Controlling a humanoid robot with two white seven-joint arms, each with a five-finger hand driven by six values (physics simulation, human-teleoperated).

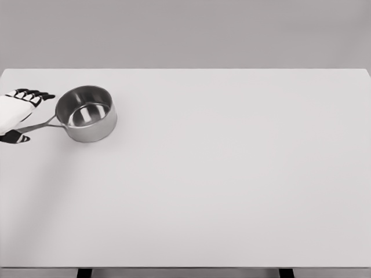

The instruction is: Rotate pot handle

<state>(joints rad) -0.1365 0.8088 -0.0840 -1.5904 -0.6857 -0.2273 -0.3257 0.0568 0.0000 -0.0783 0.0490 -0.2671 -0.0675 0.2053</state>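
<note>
A steel pot sits upright near the far left of a wide pale table, toward the back edge. Its mouth faces up and the inside is bare, with a bright reflection on the bottom. The handle is a thin metal bar that leaves the pot's left side and runs left and slightly toward the front edge of the table, so the long axis of pot and handle lies nearly along the table's width, tilted a little down to the left.

The left hand comes in at the left edge of the picture, cut off there so only part of it shows. Its dark-tipped fingers reach over the handle from behind and the thumb lies in front of it, with the bar passing between them. Whether they actually press on the handle cannot be told.
</note>
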